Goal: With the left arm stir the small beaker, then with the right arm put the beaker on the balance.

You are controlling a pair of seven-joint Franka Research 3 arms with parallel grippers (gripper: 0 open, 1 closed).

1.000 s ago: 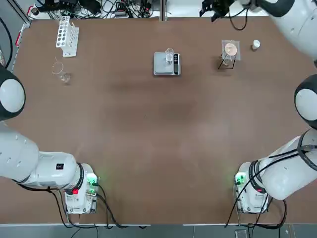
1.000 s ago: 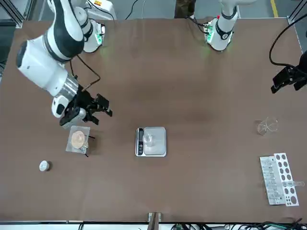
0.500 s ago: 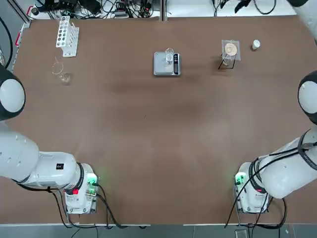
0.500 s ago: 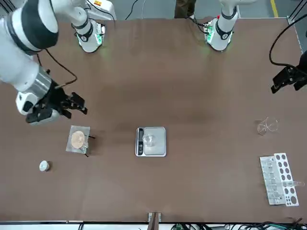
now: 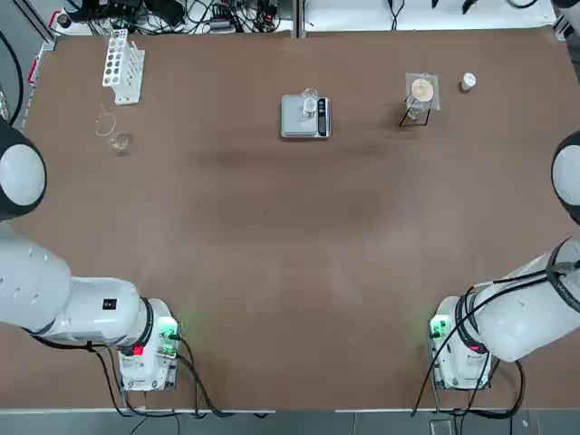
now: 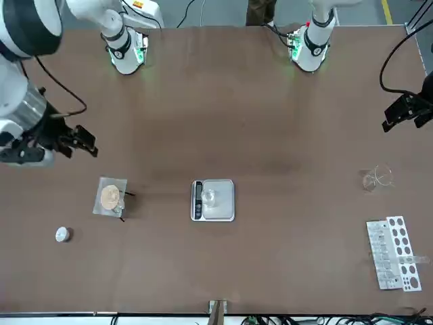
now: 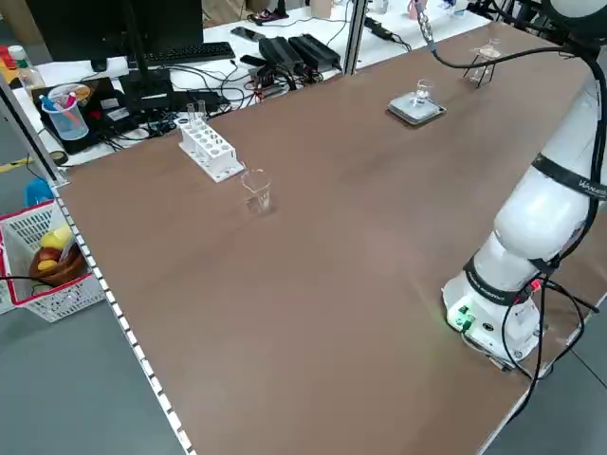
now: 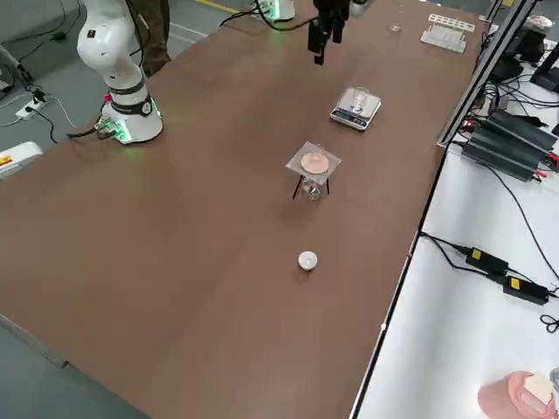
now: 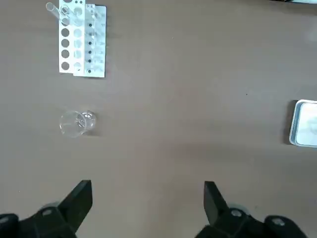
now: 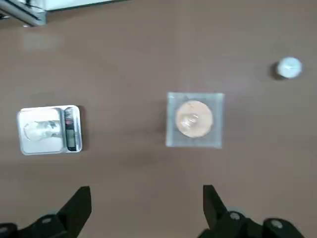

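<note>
- Right gripper [image 10: 147, 187] has swung farther out to the robot's right since the earlier frames, away from the scale and the wire stand; front view shows it up above the table.
- Right jaws wide apart, nothing between them.
- Left gripper [image 9: 147, 182] matches the earlier frames: hangs above the table on the robot's left side, at the front view's edge.
- Left jaws wide too, nothing held.
- Small beaker [image 6: 209, 198] sits on the balance [image 6: 218, 210], on its metal plate, clear of both grippers. Task-wise, it's on the scale.
- Balance lies flat toward the far side of the table, dark display strip on its robot-right side.
- Wire stand [image 5: 415, 118] is to the robot's right of the balance, bearing a square gauze [image 10: 173, 119] with a round beige disc [image 10: 203, 110] on top. Clear glass shows under the gauze.
- White cap [image 5: 468, 82] is just beyond the stand, farther right, on the table.
- Wider glass vessel [image 7: 257, 192] stands on the robot's left, near the white test-tube rack [image 7: 211, 150], apart from it.
- Rack has clear tubes in it.
- Person's legs [image 6: 260, 12] show behind the robot's side of the table.
</note>
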